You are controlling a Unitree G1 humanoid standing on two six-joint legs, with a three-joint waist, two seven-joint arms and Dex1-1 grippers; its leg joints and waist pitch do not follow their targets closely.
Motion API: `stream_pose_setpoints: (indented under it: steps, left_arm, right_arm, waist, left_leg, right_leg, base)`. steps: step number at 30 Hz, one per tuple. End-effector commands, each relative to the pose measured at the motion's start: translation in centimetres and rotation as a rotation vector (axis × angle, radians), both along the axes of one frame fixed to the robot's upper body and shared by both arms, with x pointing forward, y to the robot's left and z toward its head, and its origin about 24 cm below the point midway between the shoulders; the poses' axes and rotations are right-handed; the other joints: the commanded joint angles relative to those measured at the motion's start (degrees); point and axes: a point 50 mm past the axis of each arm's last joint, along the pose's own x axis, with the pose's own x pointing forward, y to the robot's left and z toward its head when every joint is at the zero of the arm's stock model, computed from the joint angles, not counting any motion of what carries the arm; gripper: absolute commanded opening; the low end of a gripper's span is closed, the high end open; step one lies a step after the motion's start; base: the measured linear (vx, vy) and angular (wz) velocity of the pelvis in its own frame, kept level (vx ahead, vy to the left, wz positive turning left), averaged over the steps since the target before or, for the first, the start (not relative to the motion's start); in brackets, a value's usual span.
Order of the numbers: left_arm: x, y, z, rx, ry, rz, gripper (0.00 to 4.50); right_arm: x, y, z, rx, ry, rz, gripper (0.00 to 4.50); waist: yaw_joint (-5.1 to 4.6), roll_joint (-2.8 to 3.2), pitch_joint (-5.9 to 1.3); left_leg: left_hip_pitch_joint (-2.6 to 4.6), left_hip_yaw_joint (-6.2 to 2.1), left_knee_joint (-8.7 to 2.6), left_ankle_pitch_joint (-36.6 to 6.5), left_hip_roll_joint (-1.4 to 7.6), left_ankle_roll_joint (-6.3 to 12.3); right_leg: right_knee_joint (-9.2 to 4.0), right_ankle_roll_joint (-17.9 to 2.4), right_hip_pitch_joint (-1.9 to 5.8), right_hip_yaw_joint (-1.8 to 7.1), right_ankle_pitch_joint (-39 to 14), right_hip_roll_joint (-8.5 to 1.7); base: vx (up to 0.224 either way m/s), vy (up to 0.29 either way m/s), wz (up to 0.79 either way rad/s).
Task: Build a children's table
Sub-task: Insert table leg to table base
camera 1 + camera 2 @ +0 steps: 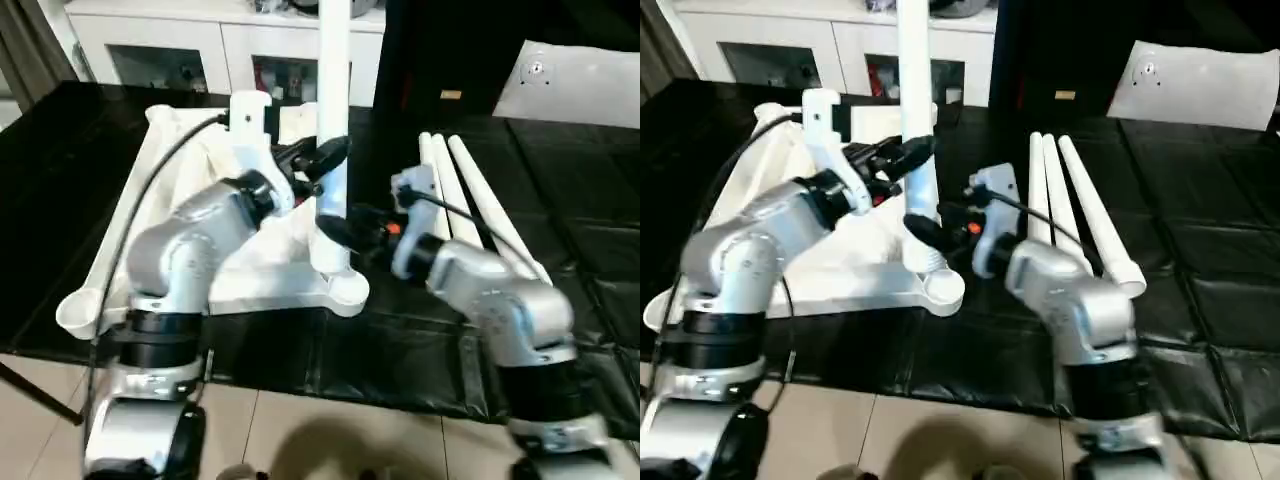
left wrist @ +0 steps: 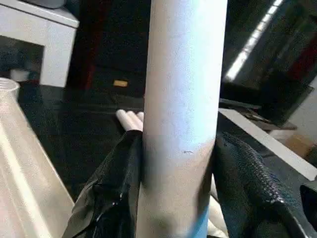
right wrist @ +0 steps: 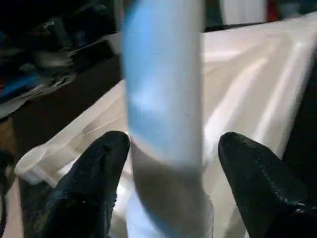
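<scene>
Black matting covers the surface [image 1: 420, 350], and on it my white tabletop [image 1: 250, 270] lies upside down at the near edge. One leg [image 1: 333, 130] stands upright in its near right corner socket; three spare legs [image 1: 470, 200] lie to the right. My left hand [image 1: 322, 160] clamps the standing leg. My right hand [image 1: 340, 225] sits low at it, fingers spread, touching neither side. If my left lets go before the leg seats, it could topple. I see no readable writing.
</scene>
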Motion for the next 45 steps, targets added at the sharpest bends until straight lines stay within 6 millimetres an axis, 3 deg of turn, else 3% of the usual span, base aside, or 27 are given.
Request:
stream_pose_setpoints:
  steps: [1, 2, 8, 13, 23, 34, 45]
  left_arm:
    - [0.1, 0.0, 1.0, 0.004, -0.023, 0.025, 1.84]
    - [0.1, 0.0, 1.0, 0.003, -0.018, 0.025, 1.84]
    - [0.3, -0.2, 1.1, 0.014, -0.023, 0.041, 1.84]
    - [0.0, -0.7, 1.2, 0.052, -0.051, 0.01, 1.84]
    - [-0.4, -1.4, 1.2, 0.107, -0.091, -0.04, 1.84]
    - [-0.5, -1.7, 1.4, 0.133, -0.122, -0.078, 1.84]
    - [-0.9, -2.2, 1.6, 0.111, -0.121, -0.12, 1.84]
  right_arm:
    - [0.4, -0.4, 0.6, 0.005, 0.008, -0.042, 3.3]
    - [0.4, -0.2, 0.7, 0.012, 0.015, -0.039, 3.3]
    - [0.3, 0.4, 0.9, -0.022, 0.018, -0.015, 3.3]
    - [0.4, 0.6, 0.7, -0.074, -0.009, 0.011, 3.3]
    - [0.9, 0.9, 0.9, -0.085, -0.025, 0.062, 3.3]
    - [1.0, 0.6, 0.7, -0.062, -0.011, 0.096, 2.13]
    - [0.8, 0.6, 0.3, -0.058, 0.0, 0.124, 1.91]
  waist:
    - [0.09, -0.84, -4.48]
    - [0.11, -0.67, -4.44]
    - [0.15, -0.98, -4.52]
    - [0.26, -0.91, -4.42]
    - [0.2, -0.89, -4.45]
    - [0.2, -0.82, -4.5]
    - [0.24, -0.85, -4.49]
  left_leg:
    - [0.14, -0.22, -3.68, -4.0, 1.5, -0.07]
    - [0.12, -0.24, -3.69, -4.0, 1.47, -0.24]
    - [-0.02, -0.2, -3.67, -3.0, 1.48, -0.06]
    - [0.04, -0.2, -3.7, -3.8, 1.55, -0.44]
    - [-0.01, -0.21, -3.66, -3.4, 1.57, -0.03]
    - [0.04, -0.17, -3.63, -3.4, 1.62, 0.15]
    - [0.04, -0.17, -3.63, -3.5, 1.64, 0.26]
  right_leg:
    - [-4.2, -10.3, 3.38, 1.91, -9.8, -3.07]
    - [-4.19, -10.1, 3.39, 1.92, -9.9, -3.05]
    - [-4.07, -9.8, 3.5, 1.95, -7.3, -3.04]
    - [-4.21, -9.3, 3.42, 2.01, -9.1, -3.21]
    - [-4.0, -10.2, 3.49, 2.0, -7.6, -3.2]
    - [-3.98, -11.0, 3.53, 2.01, -6.8, -3.23]
    - [-4.0, -11.3, 3.55, 2.01, -7.0, -3.25]
  base:
    - [0.0, 0.0, 0.0]
    - [0.0, 0.0, 0.0]
    - [0.0, 0.0, 0.0]
    - [0.0, 0.0, 0.0]
    - [0.0, 0.0, 0.0]
    - [0.0, 0.0, 0.0]
    - [0.0, 0.0, 0.0]
